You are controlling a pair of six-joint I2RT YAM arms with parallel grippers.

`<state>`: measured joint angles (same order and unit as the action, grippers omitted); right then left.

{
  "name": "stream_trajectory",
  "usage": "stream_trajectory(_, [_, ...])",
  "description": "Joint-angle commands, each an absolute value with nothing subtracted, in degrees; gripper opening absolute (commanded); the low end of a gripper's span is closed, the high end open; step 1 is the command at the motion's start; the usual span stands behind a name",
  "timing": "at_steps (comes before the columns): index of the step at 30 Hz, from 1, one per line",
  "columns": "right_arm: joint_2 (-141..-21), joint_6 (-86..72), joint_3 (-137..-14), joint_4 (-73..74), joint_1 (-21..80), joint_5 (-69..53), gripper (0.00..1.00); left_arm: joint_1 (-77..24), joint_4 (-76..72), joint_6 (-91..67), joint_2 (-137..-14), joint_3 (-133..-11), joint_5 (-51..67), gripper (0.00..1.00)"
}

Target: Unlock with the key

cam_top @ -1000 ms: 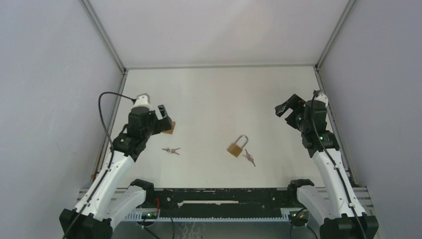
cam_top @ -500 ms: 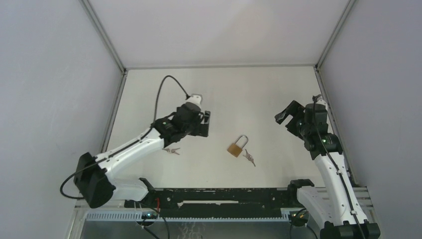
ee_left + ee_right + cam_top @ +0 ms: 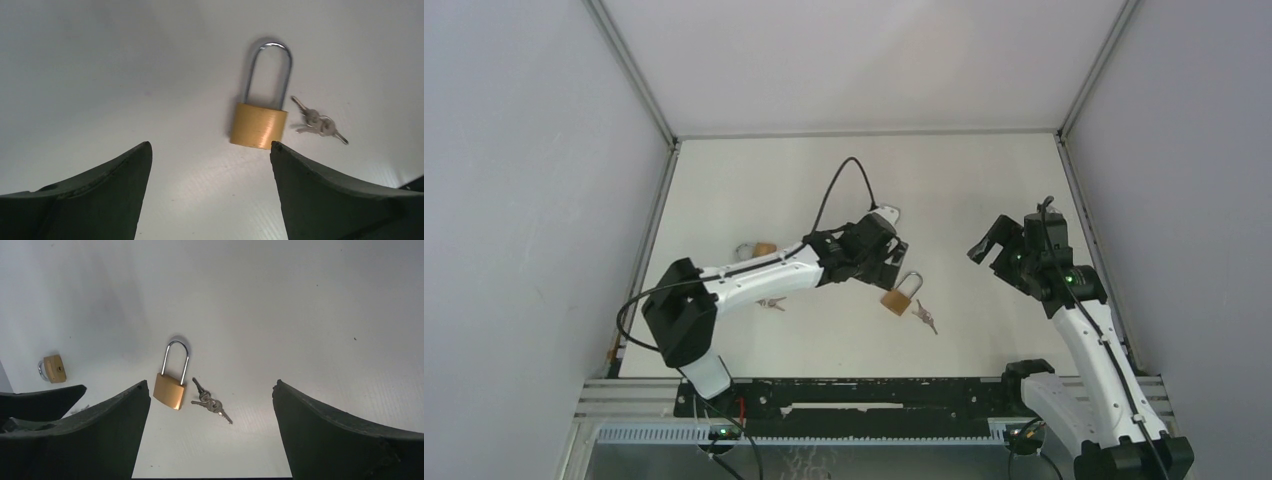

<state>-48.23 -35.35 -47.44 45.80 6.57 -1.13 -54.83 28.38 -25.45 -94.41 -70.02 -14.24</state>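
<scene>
A brass padlock (image 3: 898, 296) with a long steel shackle lies flat mid-table, shackle shut and pointing away. A small bunch of keys (image 3: 925, 316) lies just right of its body. My left gripper (image 3: 894, 266) hovers open just left of the padlock. In the left wrist view the padlock (image 3: 258, 125) and keys (image 3: 318, 121) sit just ahead of the open left gripper (image 3: 210, 146), near its right fingertip. My right gripper (image 3: 987, 240) hangs open to the right, holding nothing. From the right gripper (image 3: 210, 385) the padlock (image 3: 170, 390) and keys (image 3: 211, 402) lie ahead between its fingers.
A second, smaller brass padlock (image 3: 760, 249) lies at the left, also seen as the small padlock (image 3: 53, 368) in the right wrist view. Another key bunch (image 3: 770, 303) lies below it, partly under the left arm. Grey walls close in the table on three sides.
The left arm swung from the left side across to the middle and now hovers beside the long-shackle padlock, uncovering the small padlock. The right gripper shifted slightly left and down.
</scene>
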Motion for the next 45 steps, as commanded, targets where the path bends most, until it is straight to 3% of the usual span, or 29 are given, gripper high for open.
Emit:
stream_trajectory(1, [-48.5, -35.5, -49.5, 46.4, 7.5, -0.7, 0.99, -58.6, 27.1, -21.9, -97.4, -75.9, -9.3, 0.91])
stream_trajectory(7, [-48.6, -34.0, -49.2, 46.4, 7.8, -1.3, 0.99, -61.9, 28.0, -18.4, -102.9, -78.4, -7.4, 0.9])
stream_trajectory(22, [-48.1, -33.0, -49.2, 48.5, 8.1, -1.3, 0.99, -64.5, 28.7, -18.8, -110.2, -79.8, -16.1, 0.88])
stream_trajectory(31, [-48.0, -33.3, -49.2, 48.8, 8.3, -1.1, 0.99, -64.2, 26.1, -19.9, -112.9, -78.5, -13.4, 0.8])
stream_trajectory(35, [-47.5, -33.3, -49.2, 49.0, 8.4, -1.5, 0.99, -63.5, 26.0, -21.0, -113.7, -78.3, -13.5, 0.7])
stream_trajectory(40, [-46.9, -33.3, -49.2, 49.1, 8.5, -1.8, 0.99, -61.6, 24.8, -23.3, -113.6, -76.4, -12.6, 0.48])
stream_trajectory(45, [-47.0, -33.5, -49.2, 49.3, 8.5, -2.3, 0.99, -59.7, 31.1, -30.1, -114.3, -78.0, -19.1, 0.43])
